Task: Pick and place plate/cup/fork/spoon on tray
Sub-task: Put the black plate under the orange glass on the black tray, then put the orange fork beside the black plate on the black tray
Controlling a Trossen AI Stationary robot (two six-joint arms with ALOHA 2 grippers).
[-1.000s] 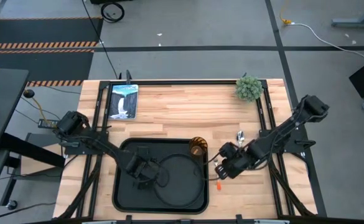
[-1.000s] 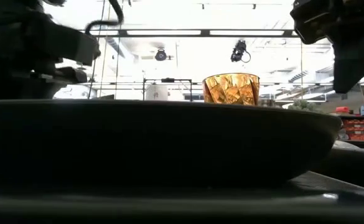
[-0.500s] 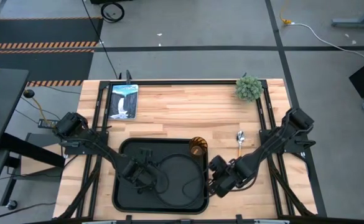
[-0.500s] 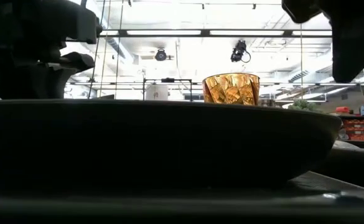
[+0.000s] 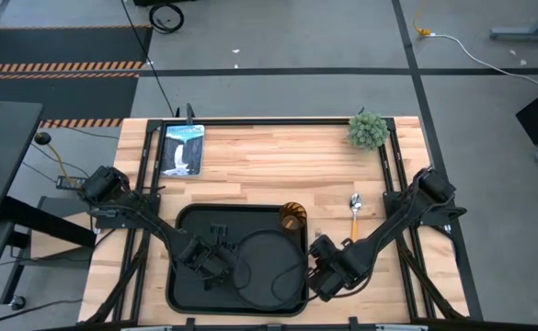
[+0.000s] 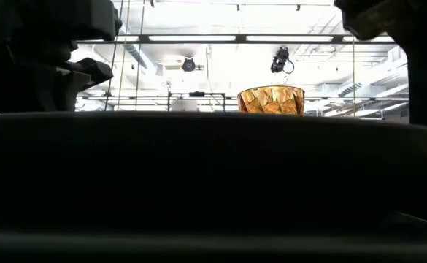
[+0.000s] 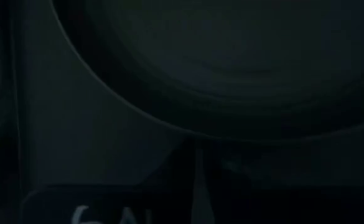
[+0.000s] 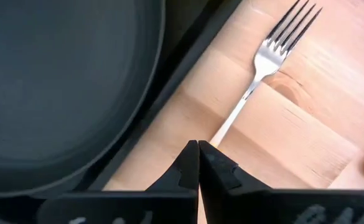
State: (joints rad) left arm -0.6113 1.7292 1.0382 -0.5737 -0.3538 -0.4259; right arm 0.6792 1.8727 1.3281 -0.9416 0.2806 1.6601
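The black tray lies at the table's near middle with the round black plate inside it, on its right half. The amber cup stands at the tray's far right corner and also shows in the low view. The spoon lies on the wood to the right. The fork lies flat on the wood beside the tray's right edge, tines toward the far edge. My right gripper is shut right over the fork's handle. My left gripper is shut over the tray, at the plate's left rim. My right gripper's shut fingertips come slanting down from the near side onto the fork's handle, where it runs under them. The fingers hide the handle, and I cannot tell whether they touch the fork. My left gripper: I cannot tell whether it touches the plate's rim.
A potted plant stands at the far right corner and a picture card lies at the far left. The tray's raised right edge runs between the plate and the fork. Bare wood stretches across the far half of the table.
My right gripper has gone toward the near edge and a little left, from beside the cup to the tray's right edge over the fork's handle. The plate now fills the whole width of the low view.
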